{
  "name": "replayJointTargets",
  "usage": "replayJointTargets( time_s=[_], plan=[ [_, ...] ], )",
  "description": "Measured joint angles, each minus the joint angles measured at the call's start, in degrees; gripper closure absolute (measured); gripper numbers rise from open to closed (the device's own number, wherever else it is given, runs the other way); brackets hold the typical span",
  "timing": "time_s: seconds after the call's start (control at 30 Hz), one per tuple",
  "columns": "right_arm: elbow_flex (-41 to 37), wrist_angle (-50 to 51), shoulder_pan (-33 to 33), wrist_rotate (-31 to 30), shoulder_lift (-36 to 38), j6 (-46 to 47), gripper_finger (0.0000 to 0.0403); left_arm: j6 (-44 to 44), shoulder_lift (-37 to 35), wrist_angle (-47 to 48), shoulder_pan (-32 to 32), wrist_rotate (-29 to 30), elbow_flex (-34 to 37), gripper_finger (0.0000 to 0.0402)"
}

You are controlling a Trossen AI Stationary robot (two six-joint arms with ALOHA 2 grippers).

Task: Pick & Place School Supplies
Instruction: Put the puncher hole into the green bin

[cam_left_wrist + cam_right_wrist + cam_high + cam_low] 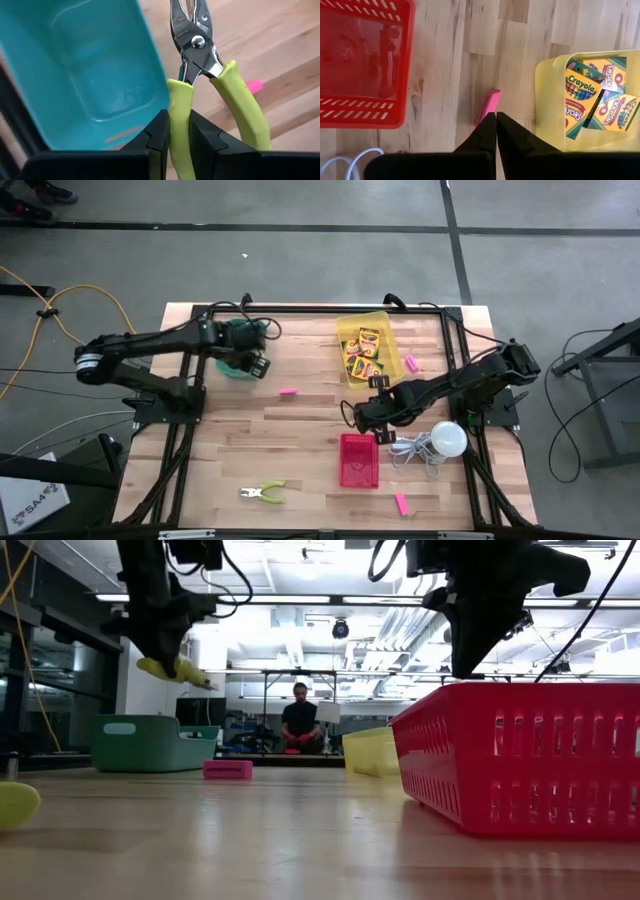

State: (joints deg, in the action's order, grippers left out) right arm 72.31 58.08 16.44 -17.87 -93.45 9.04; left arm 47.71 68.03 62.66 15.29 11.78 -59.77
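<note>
A pink eraser lies between the teal bin (pixel 236 352) and red basket (pixel 359 461); I see my left pincer (pixel 179 131) grasping yellow-handled pliers (pixel 200 65) beside that bin; right pincer (pixel 496 131) clenched above a pink eraser (pixel 487 106); crayon boxes (pixel 592 95) fill the yellow bin (pixel 547 100).

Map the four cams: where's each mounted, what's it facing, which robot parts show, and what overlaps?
High: above the table, straight down; both arms.
Low: at tabletop height, level across to the room; arms hang from above.
Left wrist: on the left arm, over the teal bin; left gripper clamps the pliers.
Right wrist: on the right arm, looking at the table; right gripper shut.
Shared: red basket and yellow bin also appear in high and low.
</note>
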Motion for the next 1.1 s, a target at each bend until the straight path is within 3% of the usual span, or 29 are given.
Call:
replayJointTargets(
  time_s=[0.33, 0.53, 0.8, 1.1],
  plan=[
    [0.0, 0.0, 0.4, 0.0, 0.0, -0.1, 0.0401, -3.5, -0.7, 4.0, 5.7, -0.3, 0.2, 0.0354],
    [0.0, 0.0, 0.4, 0.0, 0.0, 0.2, 0.0401, -4.5, -5.3, 3.8, 9.6, -1.8, 5.0, 0.0354],
    [0.0, 0.0, 0.4, 0.0, 0.0, -0.2, 0.0401, -5.4, -12.8, -6.6, 14.6, -2.9, 14.7, 0.0354],
    [0.0, -0.5, 0.4, 0.0, 0.0, -0.2, 0.0401, -11.8, -7.9, -18.3, 19.8, -1.9, 21.9, 0.0354]
  ],
)
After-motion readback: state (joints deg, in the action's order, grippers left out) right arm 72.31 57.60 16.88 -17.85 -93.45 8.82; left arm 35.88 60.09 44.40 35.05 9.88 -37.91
